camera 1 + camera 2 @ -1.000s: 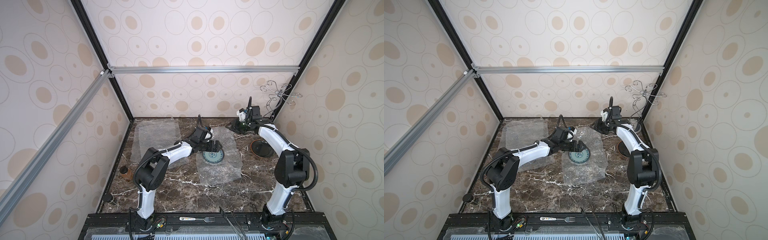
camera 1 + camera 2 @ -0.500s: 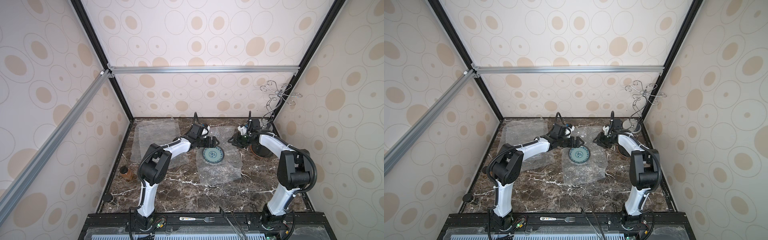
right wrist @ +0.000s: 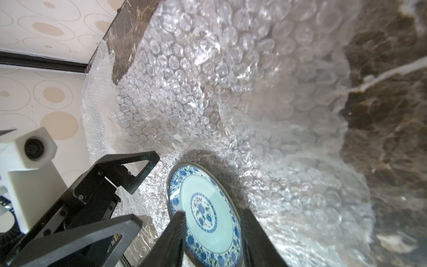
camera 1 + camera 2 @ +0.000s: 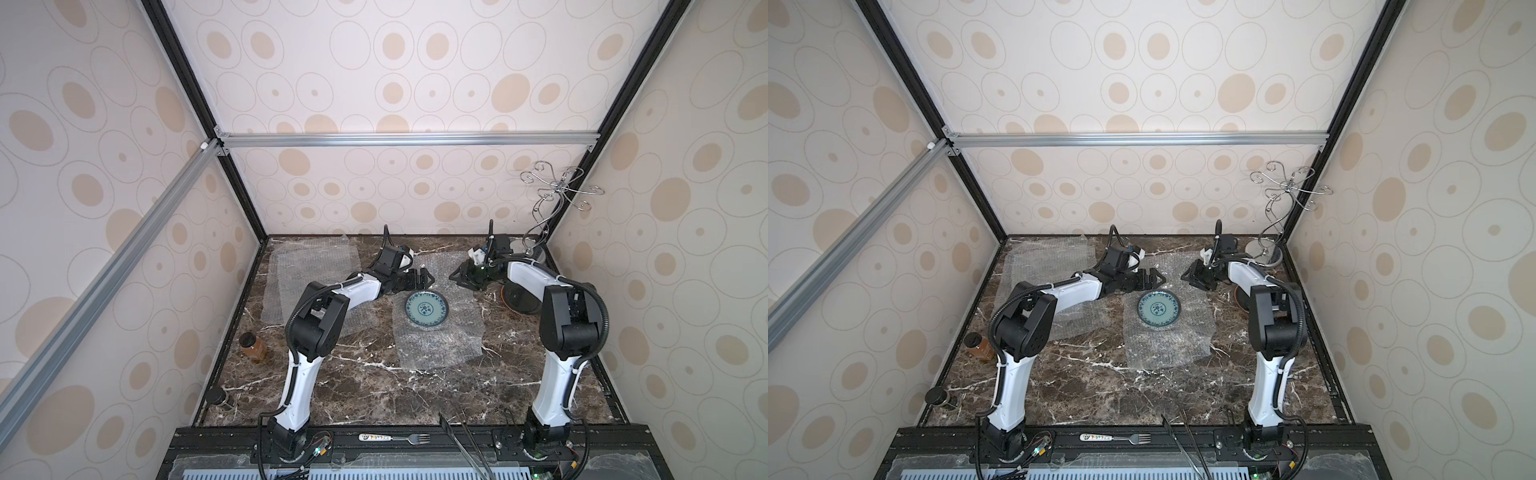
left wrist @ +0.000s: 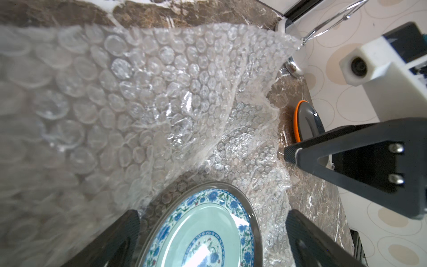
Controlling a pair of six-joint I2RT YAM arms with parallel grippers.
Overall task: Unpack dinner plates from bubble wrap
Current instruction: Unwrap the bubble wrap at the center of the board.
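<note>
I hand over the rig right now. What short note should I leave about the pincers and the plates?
Left pincer: open, empty, just beyond the floral plate.
Right pincer: open, empty, facing it.
Done: floral plate lies uncovered on its opened bubble wrap sheet; grey plate sits on the orange plate by the right arm. Spent sheets lie on the left.
Left, probably: lift the floral plate off the wrap and stack it.
</note>
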